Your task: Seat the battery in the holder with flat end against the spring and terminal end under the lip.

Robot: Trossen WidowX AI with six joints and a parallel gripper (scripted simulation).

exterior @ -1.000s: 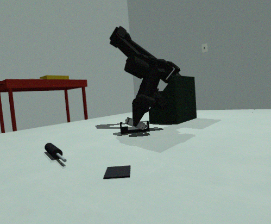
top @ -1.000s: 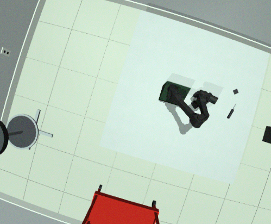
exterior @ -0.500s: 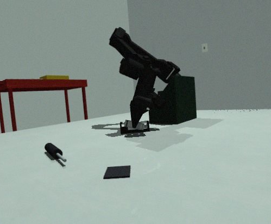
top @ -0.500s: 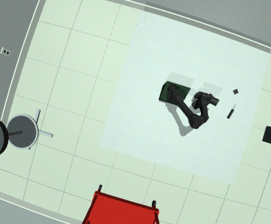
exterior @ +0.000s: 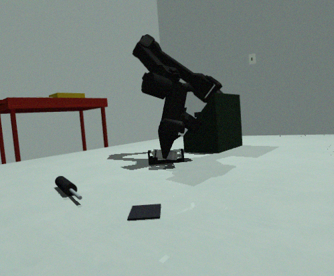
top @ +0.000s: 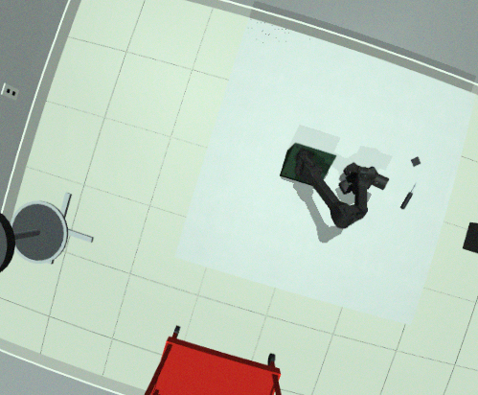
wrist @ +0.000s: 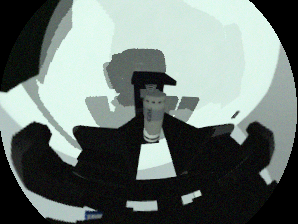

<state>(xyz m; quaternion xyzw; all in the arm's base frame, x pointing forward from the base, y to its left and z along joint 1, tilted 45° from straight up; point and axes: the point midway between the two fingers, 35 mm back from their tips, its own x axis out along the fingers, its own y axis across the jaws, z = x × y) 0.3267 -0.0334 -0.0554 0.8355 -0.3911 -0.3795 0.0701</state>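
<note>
- My end effector point(exterior: 167, 155) points straight down into the small black open-topped battery holder point(exterior: 166, 157) on the pale desk point(exterior: 251, 208); the fingers are narrowly parted and clamped on the grey cylindrical battery point(wrist: 152, 117).
- In the wrist view the battery runs lengthwise away from the camera between my two dark fingers, its far end meeting a dark cap-like part of the holder point(wrist: 154, 79).
- In the exterior view the battery shows only as a pale strip inside the holder, low between the holder's raised end walls. Whether it lies fully flat I cannot tell.
- The holder sits just in front of the dark green box-shaped pedestal point(exterior: 217, 124) that carries my arm's base; the two are near each other, though contact is unclear.
- Near left on the desk: a black-handled tool with a thin pale shaft point(exterior: 67, 187), lying on its side, well apart from the holder.
- Nearer the camera, right of that tool: a flat dark square tile point(exterior: 144, 212), lying alone.
- Far left, off the desk: a red four-legged table point(exterior: 47, 104) with a flat yellow block point(exterior: 67, 95) on top.
- Top view: my arm point(top: 332, 197) is folded in an elbow, hiding the holder.
</note>
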